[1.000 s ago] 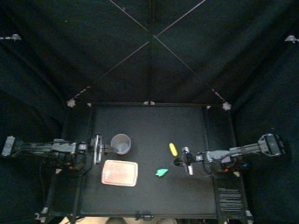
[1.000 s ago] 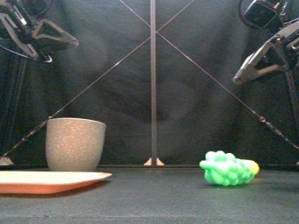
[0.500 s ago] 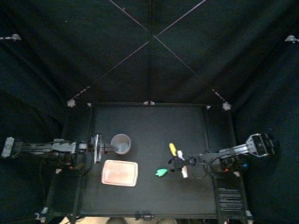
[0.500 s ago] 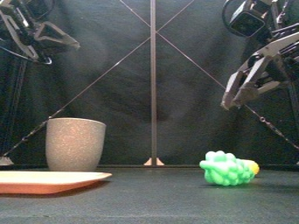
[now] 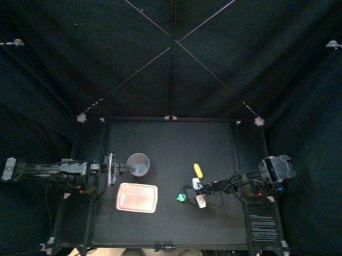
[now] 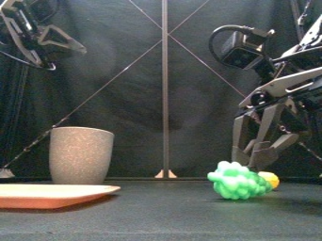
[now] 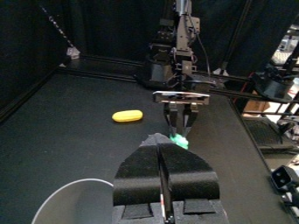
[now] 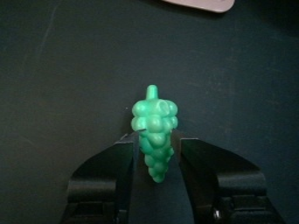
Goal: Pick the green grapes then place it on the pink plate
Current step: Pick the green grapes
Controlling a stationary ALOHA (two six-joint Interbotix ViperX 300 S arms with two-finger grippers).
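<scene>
Right wrist view: green grapes (image 8: 155,131) lie lengthwise between open right fingers (image 8: 105,179), stem away from the wrist.

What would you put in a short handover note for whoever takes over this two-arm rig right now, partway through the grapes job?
Right tool: open, low over the green grapes, with a jaw on either side of the bunch, not closed on it.
Left tool: shut, resting at the left beside the grey cup.
The grapes lie to the right of the pink plate, not on it. A yellow toy lies just behind them.
Done: the approach only.
Left: close on the grapes, lift, carry them to the plate and release.
</scene>
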